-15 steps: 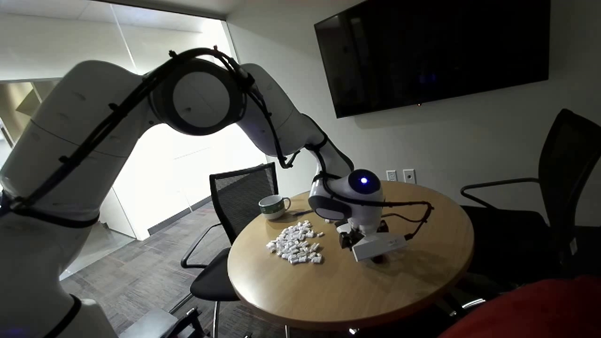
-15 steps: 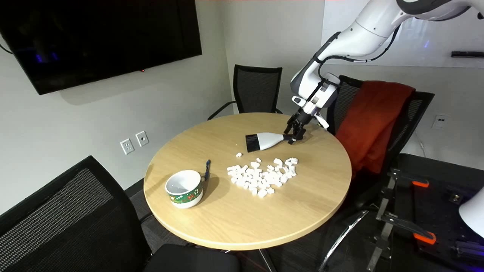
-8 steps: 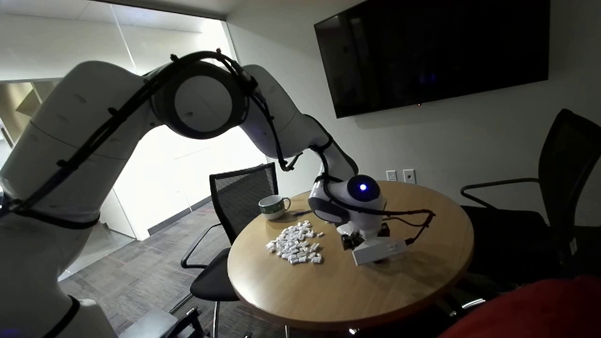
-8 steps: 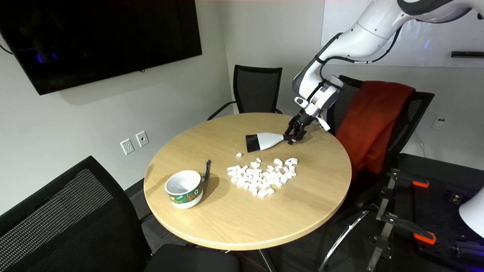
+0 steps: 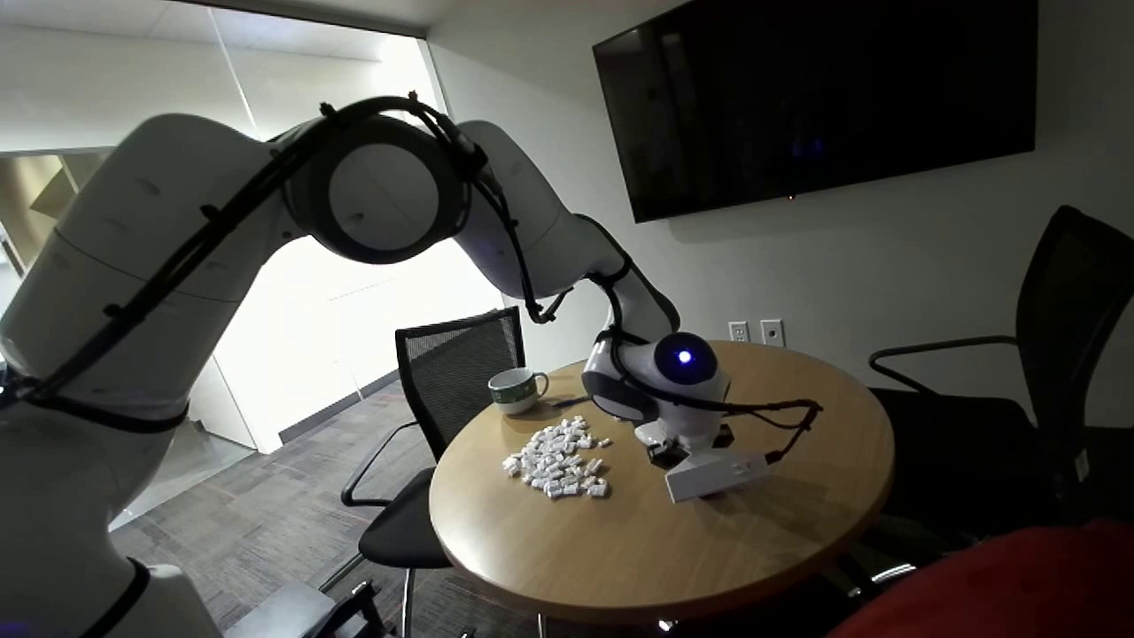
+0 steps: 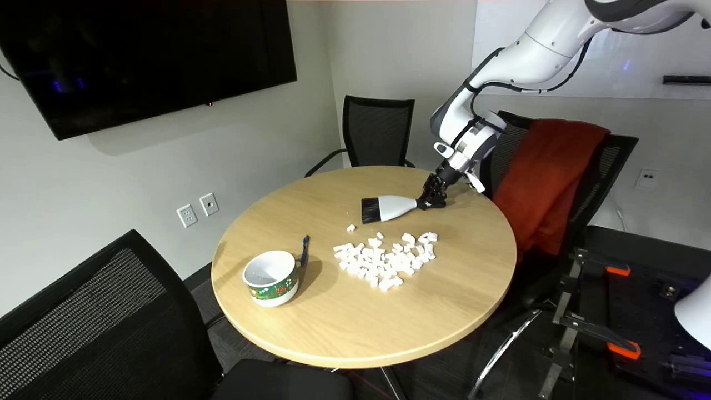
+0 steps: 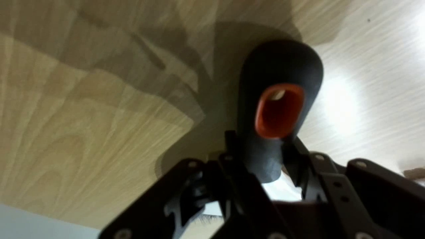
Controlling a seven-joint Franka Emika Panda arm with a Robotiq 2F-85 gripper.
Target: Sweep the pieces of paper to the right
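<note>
Since sweeping needs bristles (image 6: 371,210) free (my guess), the gripper (image 7: 262,144) clasps the brush (image 6: 395,206) by its dark handle (image 7: 277,71); paper pieces (image 6: 377,261) lie near, not touching.

We've got the gripper (image 6: 432,199) clamped on a grey-and-black brush (image 6: 396,206) around 1 o'clock on the round table (image 6: 333,339) (12 = far edge), bristles (image 6: 370,210) pointing to 9. Our loose pile of white paper bits (image 6: 380,261) sits near the middle, green-banded mug (image 6: 272,287) at 9, blue pen (image 6: 305,249) off its 2 o'clock side.
</note>
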